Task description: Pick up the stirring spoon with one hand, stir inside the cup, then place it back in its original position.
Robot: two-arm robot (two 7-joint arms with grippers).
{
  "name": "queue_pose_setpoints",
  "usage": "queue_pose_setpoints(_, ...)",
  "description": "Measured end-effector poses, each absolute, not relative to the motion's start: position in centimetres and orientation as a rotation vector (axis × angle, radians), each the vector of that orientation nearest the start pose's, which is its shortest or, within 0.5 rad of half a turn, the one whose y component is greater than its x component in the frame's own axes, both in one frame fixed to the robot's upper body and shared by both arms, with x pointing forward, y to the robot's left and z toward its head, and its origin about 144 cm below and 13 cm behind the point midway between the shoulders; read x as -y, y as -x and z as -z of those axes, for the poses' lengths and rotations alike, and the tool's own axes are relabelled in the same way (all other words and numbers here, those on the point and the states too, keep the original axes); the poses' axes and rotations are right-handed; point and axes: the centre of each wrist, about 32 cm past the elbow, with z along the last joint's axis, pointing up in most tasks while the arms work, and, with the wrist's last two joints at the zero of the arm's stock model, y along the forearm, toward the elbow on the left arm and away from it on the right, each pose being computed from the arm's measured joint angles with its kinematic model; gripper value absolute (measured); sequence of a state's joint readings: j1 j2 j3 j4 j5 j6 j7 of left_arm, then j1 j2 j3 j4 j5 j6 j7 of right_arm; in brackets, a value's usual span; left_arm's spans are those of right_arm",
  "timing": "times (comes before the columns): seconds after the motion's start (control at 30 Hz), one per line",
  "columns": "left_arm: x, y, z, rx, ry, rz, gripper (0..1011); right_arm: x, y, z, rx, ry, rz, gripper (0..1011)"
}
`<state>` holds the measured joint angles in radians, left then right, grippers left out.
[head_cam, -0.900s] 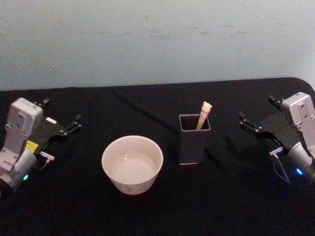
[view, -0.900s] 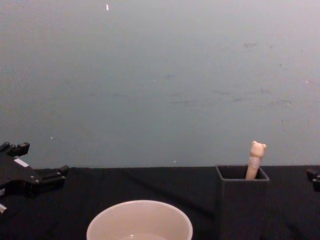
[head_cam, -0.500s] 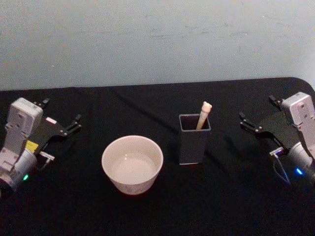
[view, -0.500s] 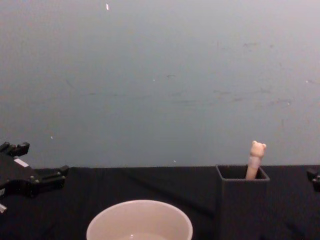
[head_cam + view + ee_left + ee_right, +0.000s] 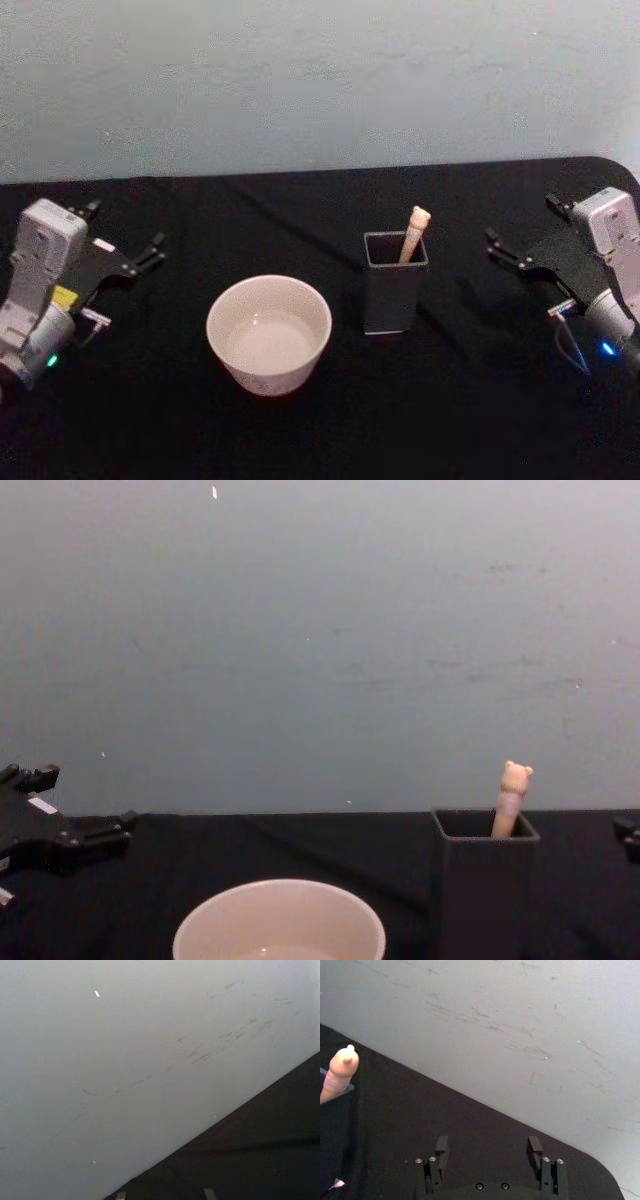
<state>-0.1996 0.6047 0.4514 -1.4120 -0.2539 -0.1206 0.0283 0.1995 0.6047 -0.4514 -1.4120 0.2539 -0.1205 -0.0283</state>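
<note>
The right fingers (image 5: pixel 441 1146) were wide open and held nothing. They hung near the right edge of the bench (image 5: pixel 300 205), well apart from everything else. The left fingers (image 5: pixel 100 831) were open and empty too, and they sat near the left edge of the bench. The stirring spoon (image 5: pixel 412 232) stood in the dark grey holder (image 5: pixel 392 300), a little to the right of the middle of the bench. It leaned against the holder's back right corner. Only the beige handle and its tiny bear head poked out over the top, and the round metal end was hidden down inside. The cup (image 5: pixel 266 282) sat just beside the holder, toward the left edge, but did not touch it. The pick-up step had not begun. The spoon looked small, light and stiff, so I think a soft pinch would be enough. The best spot to hold looked like the bare handle just under the bear head, because that was the only part sticking out. The handle was thin and smooth, so it could slip or twist in the fingers. The holder was tall and narrow, so a sideways bump might tip it over. Lifting the spoon straight up seemed safest.
</note>
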Motion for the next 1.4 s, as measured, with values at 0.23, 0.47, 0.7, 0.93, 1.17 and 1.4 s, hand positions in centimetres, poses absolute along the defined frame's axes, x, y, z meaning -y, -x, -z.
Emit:
queue_pose_setpoints(0.23,-31.0,-48.9,-114.0,0.285,-0.304,-1.248,1001,31.0,-48.9,-114.0,0.285,0.304,1.248,1002)
queue_pose_setpoints(0.47,-31.0,-48.9,-114.0,0.285,-0.304,-1.248,1001,31.3,-49.0,-114.5,0.256,0.282,1.218,1002)
queue_pose_setpoints(0.7,-31.0,-48.9,-114.0,0.285,-0.304,-1.248,1001,32.1,-48.4,-115.7,0.178,0.222,1.156,1002)
queue_pose_setpoints(0.93,-31.0,-48.9,-114.0,0.285,-0.304,-1.248,1001,32.6,-47.3,-116.9,0.123,0.169,1.062,1002)
queue_pose_setpoints(1.17,-31.0,-48.9,-114.0,0.285,-0.304,-1.248,1001,32.0,-47.0,-117.5,0.081,0.135,0.962,1000)
queue_pose_setpoints(1.4,-31.0,-48.9,-114.0,0.285,-0.304,-1.248,1001,30.7,-47.7,-118.0,0.029,0.123,0.884,1002)
